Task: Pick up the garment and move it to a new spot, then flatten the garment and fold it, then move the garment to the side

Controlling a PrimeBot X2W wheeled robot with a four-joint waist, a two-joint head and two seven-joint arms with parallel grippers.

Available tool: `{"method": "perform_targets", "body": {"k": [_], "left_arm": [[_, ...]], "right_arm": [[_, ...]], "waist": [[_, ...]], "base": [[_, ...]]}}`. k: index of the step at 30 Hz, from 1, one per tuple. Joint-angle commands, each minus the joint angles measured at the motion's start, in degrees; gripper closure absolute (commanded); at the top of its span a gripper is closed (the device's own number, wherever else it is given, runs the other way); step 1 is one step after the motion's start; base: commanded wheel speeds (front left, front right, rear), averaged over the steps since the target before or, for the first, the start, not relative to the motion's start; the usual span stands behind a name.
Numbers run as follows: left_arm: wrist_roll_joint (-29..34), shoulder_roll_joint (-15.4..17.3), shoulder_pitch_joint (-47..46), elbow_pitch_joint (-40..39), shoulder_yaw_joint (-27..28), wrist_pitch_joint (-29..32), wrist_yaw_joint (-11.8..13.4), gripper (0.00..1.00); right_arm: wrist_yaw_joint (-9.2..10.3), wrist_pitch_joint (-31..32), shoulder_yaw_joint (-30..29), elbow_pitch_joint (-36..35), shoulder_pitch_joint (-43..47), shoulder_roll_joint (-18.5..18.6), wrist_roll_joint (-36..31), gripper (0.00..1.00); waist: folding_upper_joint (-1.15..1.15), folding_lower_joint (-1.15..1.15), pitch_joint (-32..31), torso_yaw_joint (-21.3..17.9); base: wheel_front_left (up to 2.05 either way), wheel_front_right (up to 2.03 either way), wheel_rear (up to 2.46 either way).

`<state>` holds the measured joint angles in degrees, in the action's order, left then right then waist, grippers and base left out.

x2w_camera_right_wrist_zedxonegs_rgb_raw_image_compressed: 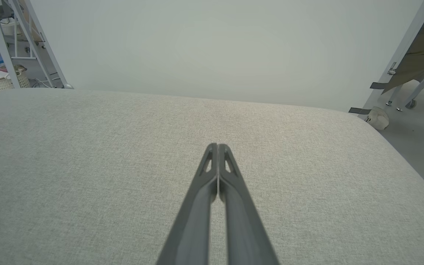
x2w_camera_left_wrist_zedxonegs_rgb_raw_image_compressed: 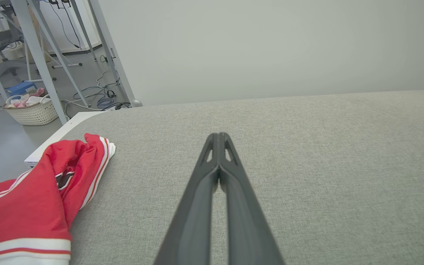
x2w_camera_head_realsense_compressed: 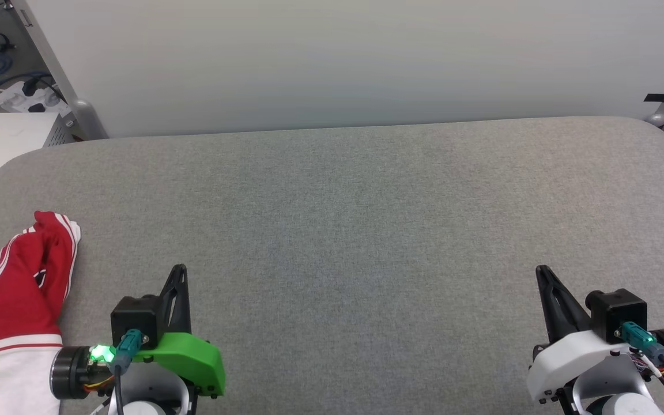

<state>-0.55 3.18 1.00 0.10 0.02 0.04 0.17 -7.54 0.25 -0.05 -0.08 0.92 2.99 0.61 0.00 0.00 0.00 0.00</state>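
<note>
**Garment bunched at left bench edge; both grippers closed**

I find the garment (x2w_camera_head_realsense_compressed: 15,300) crumpled at the near left of the bench (x2w_camera_head_realsense_compressed: 366,219). It is red with white-striped trim and a white sleeve, and it runs out of the head view's left side. A scrap of black, white-edged print (x2w_camera_left_wrist_zedxonegs_rgb_raw_image_compressed: 63,179) shows in a fold; I cannot read it. The left gripper (x2w_camera_head_realsense_compressed: 179,270) is closed, fingers pressed together on nothing, just right of the garment and apart from it. The right gripper (x2w_camera_head_realsense_compressed: 541,271) is likewise closed and empty, well apart near the right edge. Grey fabric runs unbroken between them, back to the white panel (x2w_camera_head_realsense_compressed: 338,63). The bench corners are rounded.
</note>
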Motion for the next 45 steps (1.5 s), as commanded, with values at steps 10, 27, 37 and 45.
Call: {"method": "perform_targets", "body": {"k": [10,27,37,45], "left_arm": [[0.6,-0.3,-1.0,-0.1,0.0,0.0,-0.2,1.0],[0.0,0.0,0.0,0.0,0.0,0.0,0.0,0.0],[-0.6,0.0,0.0,0.4,0.0,-1.1,-0.3,0.0],[-1.4,0.0,0.0,0.6,0.1,-2.0,-0.7,0.0]], "right_arm": [[0.05,-0.2,0.0,0.1,-0.9,-0.1,-0.6,1.0],[0.0,0.0,0.0,0.0,0.0,0.0,0.1,0.0],[0.0,-1.0,0.5,0.7,-0.2,0.0,1.5,0.0],[0.01,-2.0,0.7,1.4,-0.5,0.0,3.5,0.0]], "waist": [[0.0,0.0,0.0,0.0],[0.0,0.0,0.0,0.0],[0.0,0.0,-0.1,0.1],[0.0,0.0,-0.2,0.2]], "base": [[0.0,0.0,0.0],[0.0,0.0,0.0],[0.0,0.0,0.0],[0.0,0.0,0.0]]}}
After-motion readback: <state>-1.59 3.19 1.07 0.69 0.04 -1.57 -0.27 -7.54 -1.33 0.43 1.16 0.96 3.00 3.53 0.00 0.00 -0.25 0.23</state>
